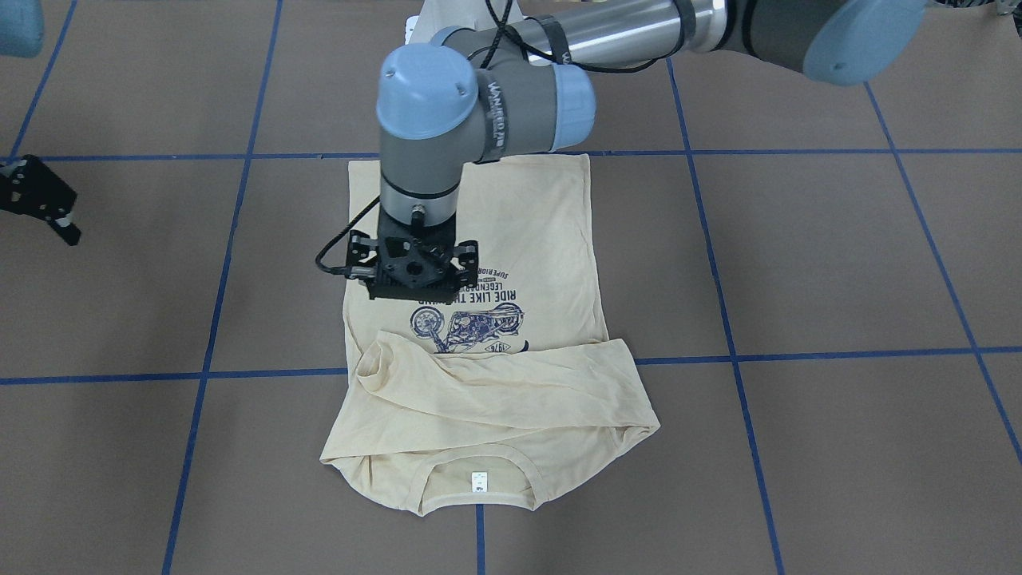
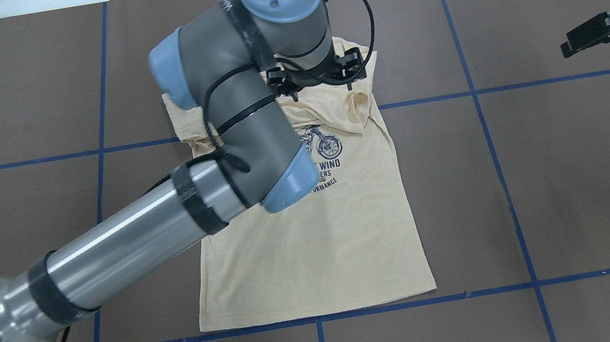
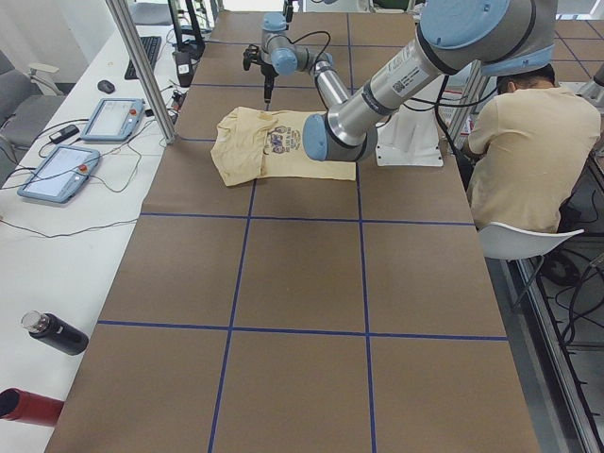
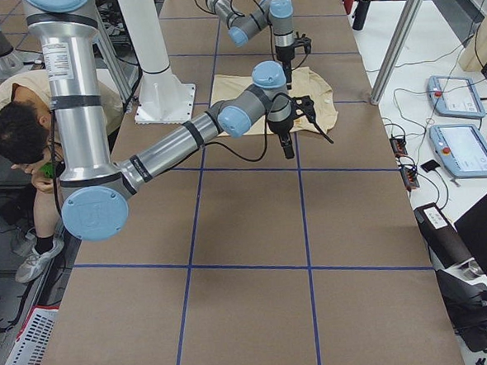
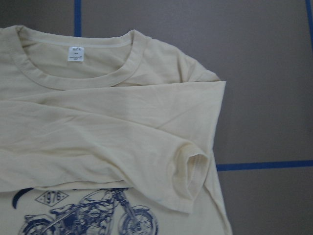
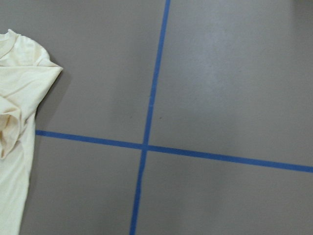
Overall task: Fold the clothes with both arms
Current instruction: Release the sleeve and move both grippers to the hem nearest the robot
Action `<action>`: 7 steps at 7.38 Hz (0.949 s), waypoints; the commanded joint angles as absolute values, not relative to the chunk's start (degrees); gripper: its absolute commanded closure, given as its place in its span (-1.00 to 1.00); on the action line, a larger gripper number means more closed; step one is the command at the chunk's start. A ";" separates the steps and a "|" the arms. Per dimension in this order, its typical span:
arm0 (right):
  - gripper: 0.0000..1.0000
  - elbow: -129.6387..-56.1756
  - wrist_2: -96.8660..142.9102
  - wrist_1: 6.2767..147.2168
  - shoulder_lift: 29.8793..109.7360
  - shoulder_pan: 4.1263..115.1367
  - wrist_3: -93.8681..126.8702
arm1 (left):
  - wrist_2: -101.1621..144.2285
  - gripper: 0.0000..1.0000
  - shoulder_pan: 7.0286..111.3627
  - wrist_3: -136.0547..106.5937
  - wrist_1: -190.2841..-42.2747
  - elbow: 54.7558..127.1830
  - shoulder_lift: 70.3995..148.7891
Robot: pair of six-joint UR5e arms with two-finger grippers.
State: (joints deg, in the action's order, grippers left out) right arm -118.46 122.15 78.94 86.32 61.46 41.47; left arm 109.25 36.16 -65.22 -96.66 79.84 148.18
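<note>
The shirt (image 2: 316,242) lies mid-table, sleeves (image 5: 122,142) folded across its chest.

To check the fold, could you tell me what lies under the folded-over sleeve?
The cream knit shirt's folded sleeve covers the chest below the collar and the navy motorcycle print's top; anything beneath is hidden.

1. The left arm (image 2: 126,242) reaches diagonally from the near left across the table, its elbow bent and its wrist turned straight down.
2. The left gripper (image 1: 411,271) hangs below that wrist, pointing down. Its jaws stand wide apart.
3. The right arm (image 4: 175,141) stretches out low and long in the right-side view.
4. The right gripper (image 2: 589,35) sits well apart at the table's far right, fingers pointing inward; its jaw gap is unreadable.
</note>
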 commanded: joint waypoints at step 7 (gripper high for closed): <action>-0.99 -129.64 84.41 83.05 86.48 16.81 81.03 | 94.69 -1.00 19.81 -71.42 -105.53 119.36 99.96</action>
State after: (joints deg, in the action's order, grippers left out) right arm -129.65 88.61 82.34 86.42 20.45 79.24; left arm 98.34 24.78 -66.20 -101.55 119.41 104.06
